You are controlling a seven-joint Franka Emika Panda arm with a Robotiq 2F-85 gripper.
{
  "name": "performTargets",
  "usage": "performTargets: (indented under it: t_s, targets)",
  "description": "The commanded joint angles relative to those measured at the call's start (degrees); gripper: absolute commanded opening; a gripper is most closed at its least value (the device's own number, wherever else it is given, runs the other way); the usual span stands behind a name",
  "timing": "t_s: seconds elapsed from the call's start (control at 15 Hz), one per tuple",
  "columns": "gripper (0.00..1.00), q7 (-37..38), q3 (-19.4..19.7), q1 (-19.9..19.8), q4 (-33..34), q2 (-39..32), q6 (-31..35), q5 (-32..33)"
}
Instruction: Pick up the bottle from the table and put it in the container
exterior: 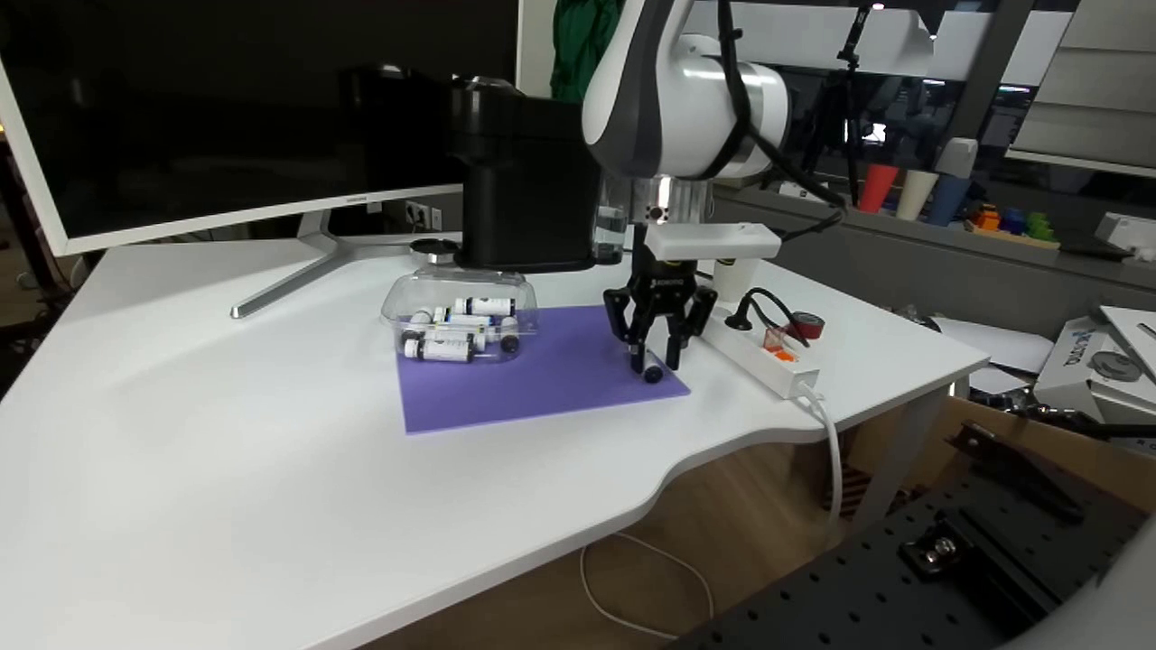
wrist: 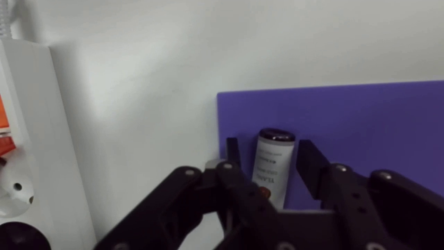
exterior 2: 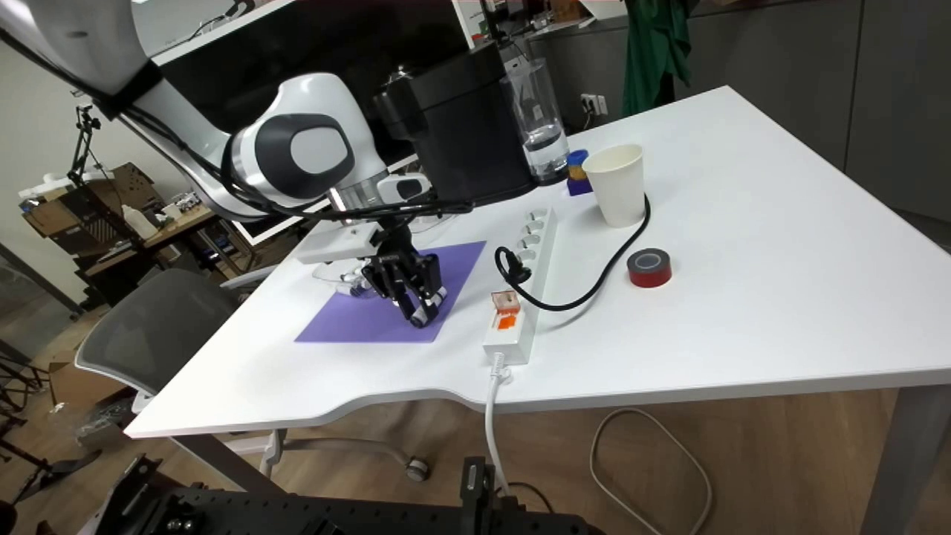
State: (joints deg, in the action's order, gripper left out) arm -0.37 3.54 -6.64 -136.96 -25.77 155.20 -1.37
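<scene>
Can see the jointed, dull black end effector point(wrist: 270, 148) spread astride the slim cylindrical bottle point(wrist: 273, 163), with slivers of smooth purple mat point(wrist: 347, 111) showing on both sides. Make out the bottle lying near one mat corner, glossy dark at one end, with a pale printed label. In an exterior view, find the container point(exterior: 417, 294), clear thin-walled plastic with rounded corners, overlapping the mat well apart from the end effector and holding white-labelled bottles point(exterior: 440, 350). Elsewhere on the smooth white surface point(exterior 2: 743, 260), notice a long boxy power strip point(exterior 2: 509, 343), a tapered pale cup point(exterior 2: 615, 186) and a squat red-sided roll of tape point(exterior 2: 650, 277)
</scene>
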Motion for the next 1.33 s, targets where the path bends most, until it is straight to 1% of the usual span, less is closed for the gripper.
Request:
performTargets:
  t_s: [0.0,0.13,0.2,0.47,0.67,1.0,1.2,1.27]
  targets:
    - [0.17,-0.7,-0.1,-0.5,1.7,-1.4,-0.1,-0.8]
    - [0.03,-0.5,0.1,-0.4,2.1,-1.8,-0.3,-0.7]
    - [0.06,-0.5,0.0,-0.4,2.1,-1.6,-0.4,-0.7]
    - [0.07,-0.9,-0.5,0.3,1.6,1.4,0.1,-0.1]
    - [0.07,-1.1,-1.2,2.1,1.9,4.4,1.1,0.8]
    - [0.07,-1.5,-4.3,5.4,2.4,9.2,1.4,0.3]
    - [0.07,-1.4,-6.7,7.3,2.8,10.6,1.7,-0.3]
    - [0.07,-1.1,-7.0,7.9,3.5,10.1,2.1,0.0]
